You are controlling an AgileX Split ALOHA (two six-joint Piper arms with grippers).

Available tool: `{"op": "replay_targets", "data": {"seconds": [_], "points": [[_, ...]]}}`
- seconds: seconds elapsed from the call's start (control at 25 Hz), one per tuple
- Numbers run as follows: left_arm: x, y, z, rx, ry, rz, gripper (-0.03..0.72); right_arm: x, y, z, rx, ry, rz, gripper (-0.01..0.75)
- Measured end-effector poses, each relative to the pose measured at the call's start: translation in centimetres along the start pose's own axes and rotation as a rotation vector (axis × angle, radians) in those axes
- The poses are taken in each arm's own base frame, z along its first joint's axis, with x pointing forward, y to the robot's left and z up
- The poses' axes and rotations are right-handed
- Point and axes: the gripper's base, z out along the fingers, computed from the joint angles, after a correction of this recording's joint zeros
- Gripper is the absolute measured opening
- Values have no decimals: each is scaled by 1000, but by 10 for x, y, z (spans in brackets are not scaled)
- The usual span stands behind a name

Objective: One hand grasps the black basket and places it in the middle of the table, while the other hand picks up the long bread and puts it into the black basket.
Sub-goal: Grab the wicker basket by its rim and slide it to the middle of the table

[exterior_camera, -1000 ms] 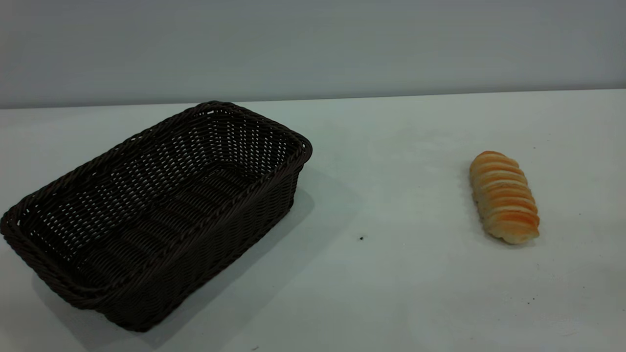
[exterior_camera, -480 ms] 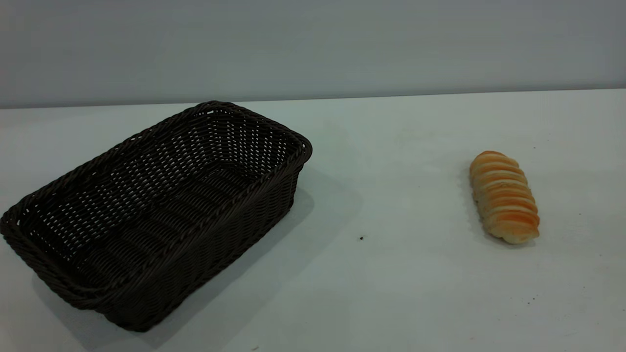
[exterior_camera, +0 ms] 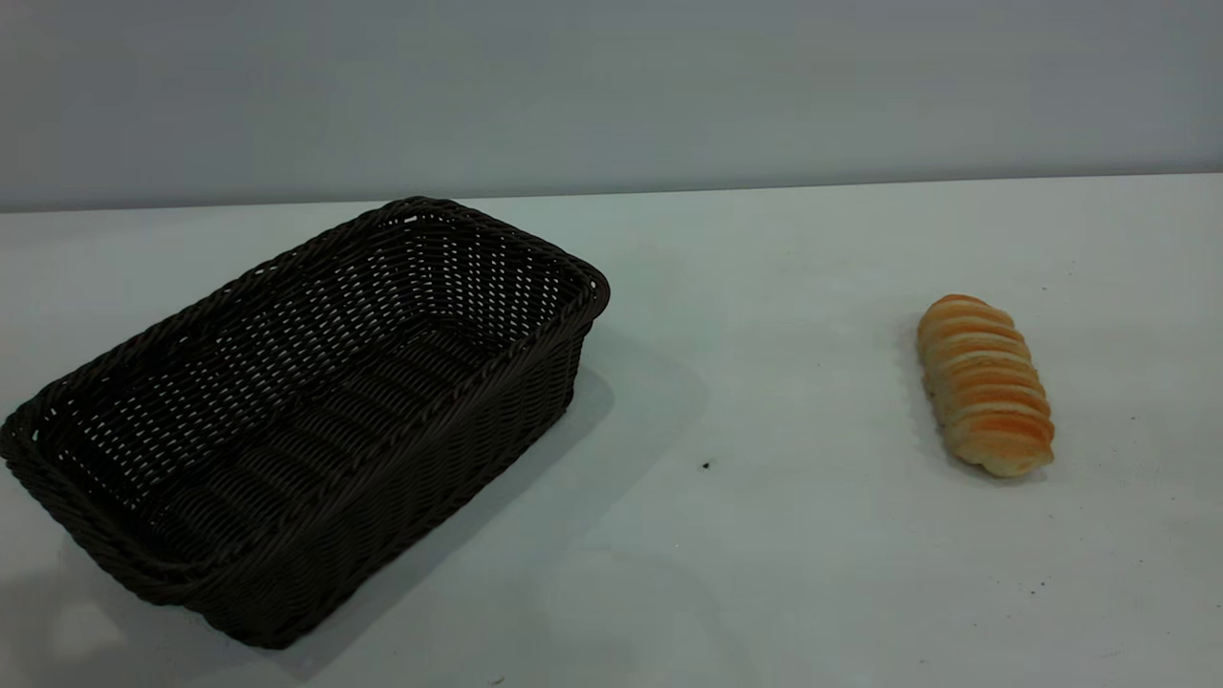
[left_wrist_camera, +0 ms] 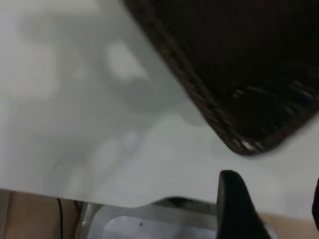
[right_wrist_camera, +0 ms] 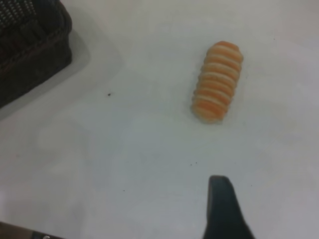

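Observation:
The black basket [exterior_camera: 430,478] lies empty on the left of the white table [exterior_camera: 764,554], set diagonally. The long bread [exterior_camera: 984,382] lies alone on the right, far from the basket. Neither arm shows in the exterior view. In the left wrist view my left gripper [left_wrist_camera: 271,191] is open and empty, hovering off a corner of the basket [left_wrist_camera: 249,74] near the table's edge. In the right wrist view my right gripper [right_wrist_camera: 269,189] is open and empty above bare table, short of the bread [right_wrist_camera: 218,82]. One of its fingers [right_wrist_camera: 222,204] shows; the other is out of frame.
A tiny dark speck [exterior_camera: 706,465] sits on the table between basket and bread. The table's edge and grey hardware below it [left_wrist_camera: 149,221] show in the left wrist view. A basket corner [right_wrist_camera: 30,55] shows in the right wrist view. A grey wall stands behind.
A faint shadow has spread over the table at the lower left by the basket. The basket and the bread have not moved.

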Motion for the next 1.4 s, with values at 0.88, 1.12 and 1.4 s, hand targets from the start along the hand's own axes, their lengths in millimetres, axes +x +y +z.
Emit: {"op": "replay_targets", "data": {"seconds": [0.88, 1.12, 1.4], "points": [[-30, 2, 129, -90, 73, -188, 421, 0, 0, 0, 0, -1, -3, 450], [-27, 4, 159, -84, 102, -212, 382, 0, 0, 0, 0, -1, -3, 450], [-34, 3, 170, -60, 46, -249, 147, 0, 0, 0, -1, -1, -2, 450]]}}
